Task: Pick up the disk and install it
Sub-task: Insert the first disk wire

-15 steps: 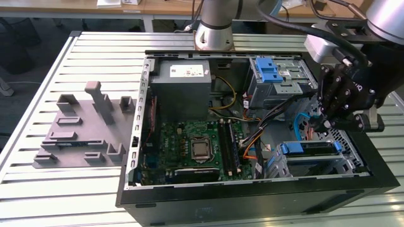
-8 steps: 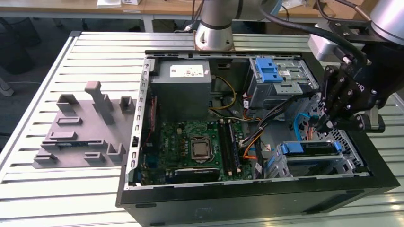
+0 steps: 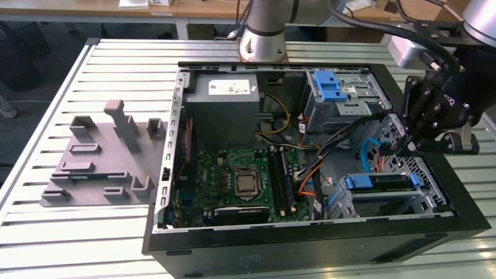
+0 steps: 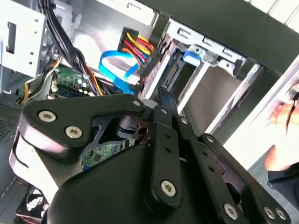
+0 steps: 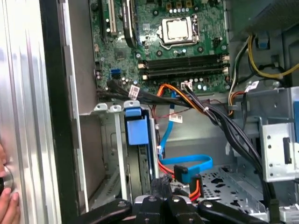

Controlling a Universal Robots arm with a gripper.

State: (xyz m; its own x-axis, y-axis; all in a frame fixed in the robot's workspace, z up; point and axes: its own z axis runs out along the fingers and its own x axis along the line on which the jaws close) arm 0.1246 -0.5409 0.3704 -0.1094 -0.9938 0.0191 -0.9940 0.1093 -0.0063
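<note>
Your gripper [image 3: 414,148] hangs over the drive end of the computer case [image 3: 310,250], jaws closed on nothing; the disk [image 3: 377,181] sits slotted in the drive bay [image 3: 431,200] (blue rails showing), just below.

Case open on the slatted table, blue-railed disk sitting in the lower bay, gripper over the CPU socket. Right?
One thing is off. The gripper is not over the CPU socket. In the exterior view it hangs at the right end of the case, close to the disk. The rest holds.
</note>
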